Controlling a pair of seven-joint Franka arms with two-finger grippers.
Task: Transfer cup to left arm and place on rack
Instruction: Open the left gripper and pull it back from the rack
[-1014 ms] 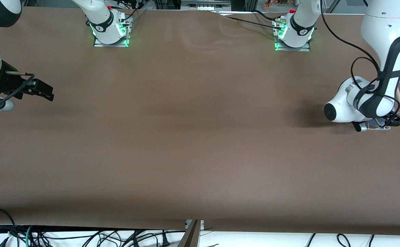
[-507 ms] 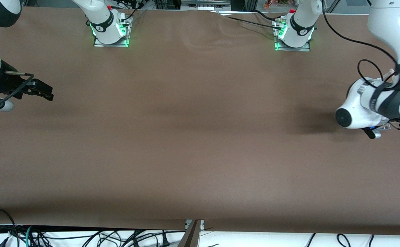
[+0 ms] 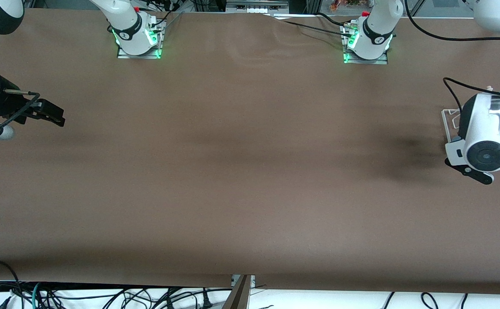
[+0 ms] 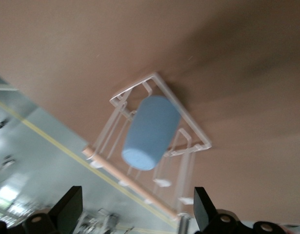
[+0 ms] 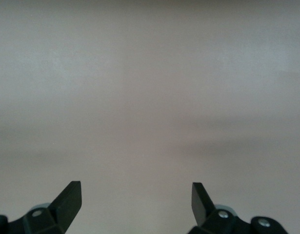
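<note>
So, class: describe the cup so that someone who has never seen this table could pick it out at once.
Start at the brown table and go to the left arm's end, where a small clear wire drying rack with one light wooden dowel stands under the open left claw. On that rack lies the light-blue, tapered plastic cup, on its side. It is the only coloured, solid thing among the thin clear pegs.

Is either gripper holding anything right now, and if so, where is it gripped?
Nothing is held. The left gripper is open above the rack, where the cup lies free. The right gripper is open over bare table.
</note>
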